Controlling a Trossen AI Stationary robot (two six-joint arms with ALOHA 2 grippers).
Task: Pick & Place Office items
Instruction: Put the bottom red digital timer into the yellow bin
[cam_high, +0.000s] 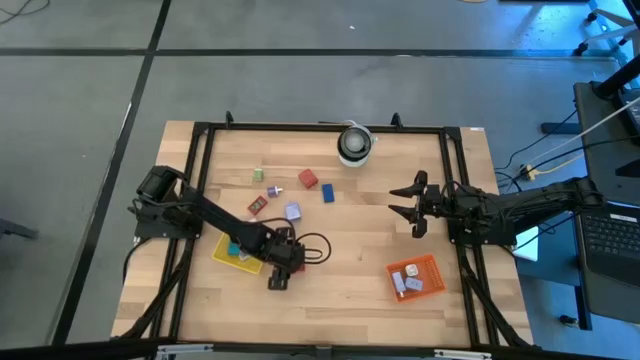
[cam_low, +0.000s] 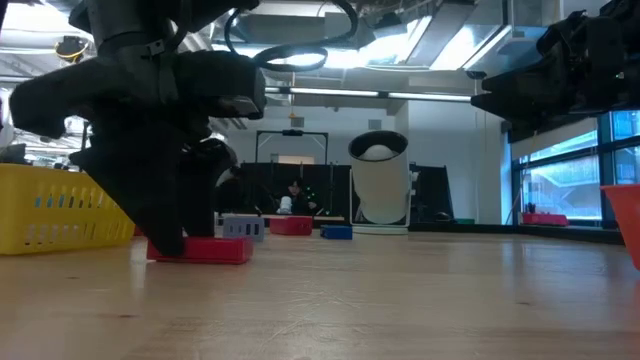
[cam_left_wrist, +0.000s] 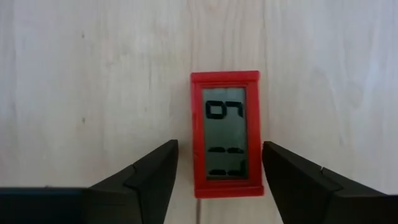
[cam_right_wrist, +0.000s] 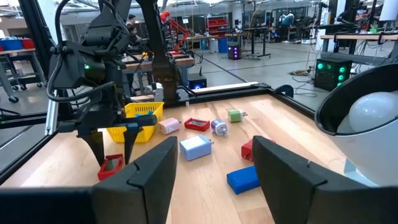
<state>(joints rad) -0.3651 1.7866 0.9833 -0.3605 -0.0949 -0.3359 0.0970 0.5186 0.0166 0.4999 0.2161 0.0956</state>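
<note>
A red-framed flat item with a grey display (cam_left_wrist: 225, 134) lies flat on the wooden table (cam_left_wrist: 93, 74), near the front left. My left gripper (cam_left_wrist: 220, 144) points down over the item's near end, open, with one finger on each long side. In the low view the fingers (cam_low: 165, 225) reach down to the table beside the red item (cam_low: 210, 250). My right gripper (cam_high: 410, 205) waits open and level above the table's right side, holding nothing. More office items lie mid-table: green (cam_high: 257, 176), red (cam_high: 307, 180), blue (cam_high: 327, 192), lavender (cam_high: 292, 211). My left gripper straddles the red item from above, its fingers across the item's short axis. One finger (cam_left_wrist: 286, 174) stands right at the item's long edge (cam_left_wrist: 262, 168); whether it touches I cannot tell. The other finger (cam_left_wrist: 155, 177) shows a strip of bare table between itself and the item.
A yellow tray (cam_high: 232, 252) holding a teal piece sits just left of my left gripper. An orange tray (cam_high: 428, 268) with small items stands at the front right. A white lamp (cam_high: 354, 143) stands at the far edge. A black frame (cam_high: 300, 127) rims the table.
</note>
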